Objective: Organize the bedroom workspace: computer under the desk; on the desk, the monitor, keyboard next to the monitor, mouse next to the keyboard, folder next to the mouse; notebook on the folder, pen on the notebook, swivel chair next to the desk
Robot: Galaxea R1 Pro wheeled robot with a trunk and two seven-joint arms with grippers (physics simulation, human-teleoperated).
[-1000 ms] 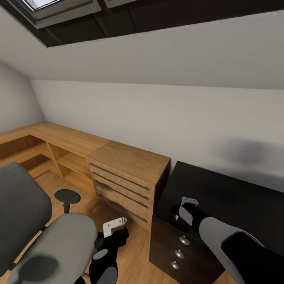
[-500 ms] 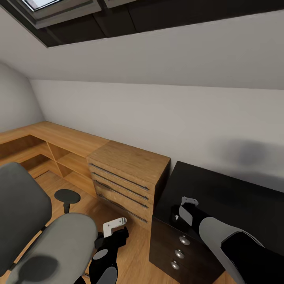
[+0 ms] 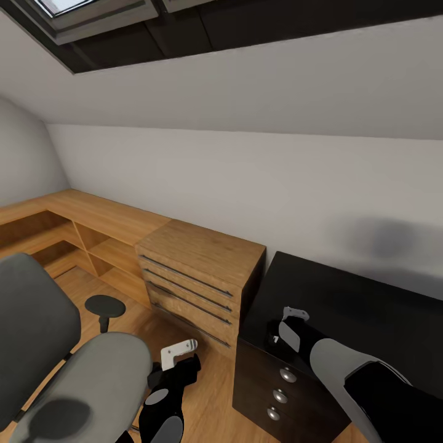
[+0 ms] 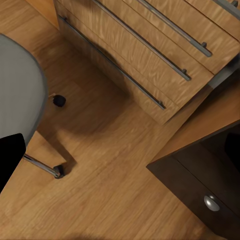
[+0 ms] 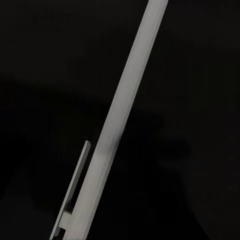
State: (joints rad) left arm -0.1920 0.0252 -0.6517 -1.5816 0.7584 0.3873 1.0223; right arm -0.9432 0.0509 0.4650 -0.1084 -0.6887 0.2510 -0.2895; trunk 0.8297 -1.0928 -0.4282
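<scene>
The pen (image 5: 117, 125) is showing in my right wrist view as a thin white stick with a clip near one end, lying against the glossy black top of the counter (image 3: 363, 307); whether it is resting on that top or sitting in my right tool (image 3: 289, 323) I cannot tell, and I cannot tell how far that tool's fingers are standing apart. In the head view my right tool is hanging over the near left corner of the counter, above its black drawer unit (image 3: 277, 387) with round silver knobs; my left tool (image 3: 178, 354) is hanging lower, over the wooden floor (image 3: 209, 400) between the swivel chair (image 3: 74, 369) and the counter, and its opening I cannot make out either; nothing is showing in it. The swivel chair, grey in seat and back with a black armrest, is standing at my left, apart from the counter; its chrome leg and a castor (image 4: 58, 171) are showing in the left wrist view. A light wooden drawer chest (image 3: 197, 283) is standing just beside the counter's left end, against the white wall (image 3: 246, 178); low wooden shelving (image 3: 67, 227) is running on from it into the corner.
</scene>
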